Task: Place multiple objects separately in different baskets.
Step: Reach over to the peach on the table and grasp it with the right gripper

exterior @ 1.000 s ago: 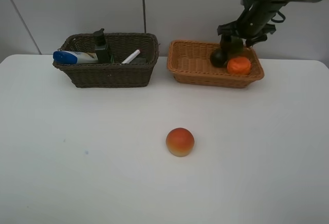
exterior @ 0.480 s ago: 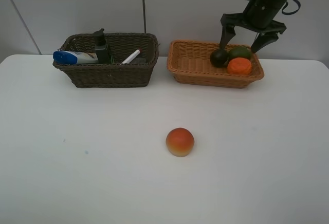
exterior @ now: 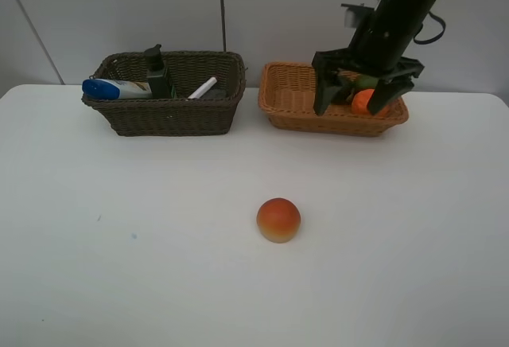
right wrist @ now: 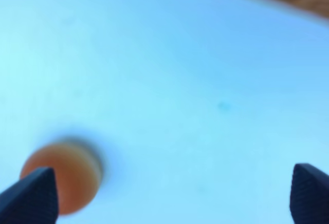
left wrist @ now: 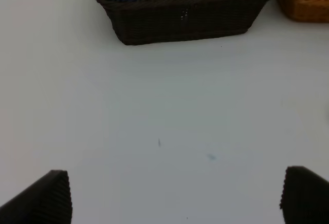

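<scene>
Wide stretch of bare white table (exterior: 119, 267) across the whole left and front, nothing near the front edge. Far left, over by the back wall: deep dark brown rectangular wicker basket (exterior: 171, 116), holding a white bottle with a blue cap (exterior: 111, 88) lying across its left rim, a dark pump bottle (exterior: 157, 72) standing upright just beside it, and a white pink-tipped marker (exterior: 203, 87) leaning toward the right. Same basket at the far end of the left wrist view (left wrist: 190, 16), well apart from the left gripper (left wrist: 175, 198), jaws spread wide and empty over bare tabletop.

Narrow gap, then the shallower light orange-tan rectangular wicker basket (exterior: 290, 100) just beside the dark one. Round orange-red peach (exterior: 278, 220) alone on open table out in front of that gap, clear room on every side. Blurred in the right wrist view (right wrist: 61, 176), close by one fingertip.

Right gripper (exterior: 359, 98) hanging over the tan basket's front right part, fingers (exterior: 321, 92) spread wide, gripping nothing. Bright orange fruit (exterior: 362, 100) and a bit of green lime (exterior: 366, 81) showing between the fingers, resting in the basket. Peach well apart from this gripper, nearer the front.
</scene>
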Robot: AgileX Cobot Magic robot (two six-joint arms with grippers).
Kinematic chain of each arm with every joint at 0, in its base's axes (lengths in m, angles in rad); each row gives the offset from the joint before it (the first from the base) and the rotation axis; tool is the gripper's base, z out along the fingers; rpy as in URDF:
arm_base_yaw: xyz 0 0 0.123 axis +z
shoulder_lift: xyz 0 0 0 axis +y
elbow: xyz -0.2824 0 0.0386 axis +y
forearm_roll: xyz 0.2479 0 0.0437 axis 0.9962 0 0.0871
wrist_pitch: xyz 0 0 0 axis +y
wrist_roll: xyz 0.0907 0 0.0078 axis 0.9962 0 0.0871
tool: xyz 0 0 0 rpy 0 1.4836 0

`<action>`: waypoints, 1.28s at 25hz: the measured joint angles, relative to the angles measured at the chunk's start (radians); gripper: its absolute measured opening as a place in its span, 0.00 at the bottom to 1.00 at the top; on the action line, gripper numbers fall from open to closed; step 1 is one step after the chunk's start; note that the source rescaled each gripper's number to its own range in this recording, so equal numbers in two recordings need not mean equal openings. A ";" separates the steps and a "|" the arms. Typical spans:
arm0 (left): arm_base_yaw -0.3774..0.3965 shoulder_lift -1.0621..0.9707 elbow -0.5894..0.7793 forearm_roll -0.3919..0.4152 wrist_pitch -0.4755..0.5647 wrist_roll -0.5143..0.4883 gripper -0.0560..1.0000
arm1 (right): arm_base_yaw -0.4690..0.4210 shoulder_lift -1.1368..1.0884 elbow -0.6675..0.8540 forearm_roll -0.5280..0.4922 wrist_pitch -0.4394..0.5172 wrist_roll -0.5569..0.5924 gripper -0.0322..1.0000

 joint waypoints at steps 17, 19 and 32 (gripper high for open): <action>0.000 0.000 0.000 0.000 0.000 0.000 1.00 | 0.420 -0.001 0.305 -0.028 -0.320 -0.009 1.00; 0.000 0.000 0.000 0.000 0.000 0.000 1.00 | 0.421 0.011 0.307 -0.039 -0.341 -0.023 1.00; 0.000 0.000 0.000 -0.001 0.000 0.000 1.00 | 0.421 0.110 0.314 -0.151 -0.384 -0.032 1.00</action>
